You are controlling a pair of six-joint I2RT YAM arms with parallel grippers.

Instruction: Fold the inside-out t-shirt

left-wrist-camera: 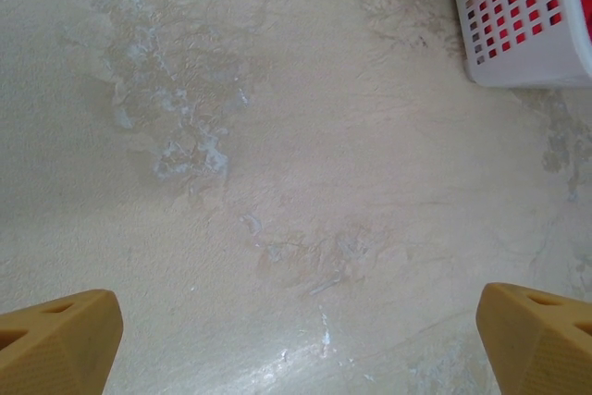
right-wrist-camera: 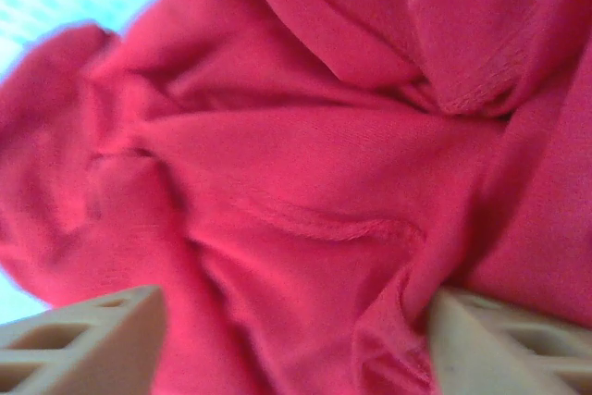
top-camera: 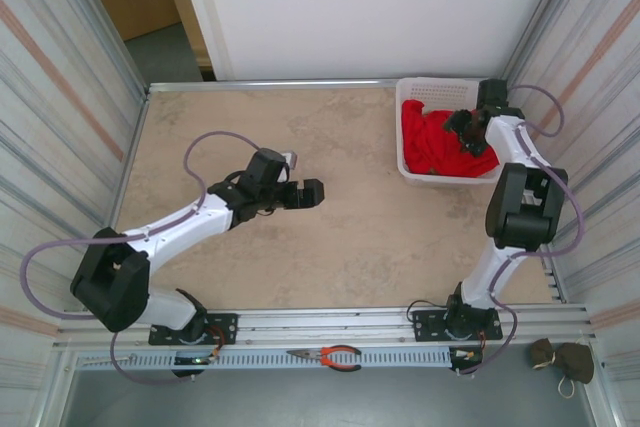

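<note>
beige table [top-camera: 350, 237] – r end effector [right-wrist-camera: 291, 321] half-open on t-shirt [right-wrist-camera: 305, 145]; l end effector [left-wrist-camera: 296, 344] wide-open

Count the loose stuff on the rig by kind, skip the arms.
t-shirt: 1
basket: 1
pliers: 1
brown cloth item: 1
Total: 4

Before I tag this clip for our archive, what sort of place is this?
Likely a robot test cell: striped curtains flank a beige table, arms bolt to a rail, and a basket holds the red t-shirt.
</note>
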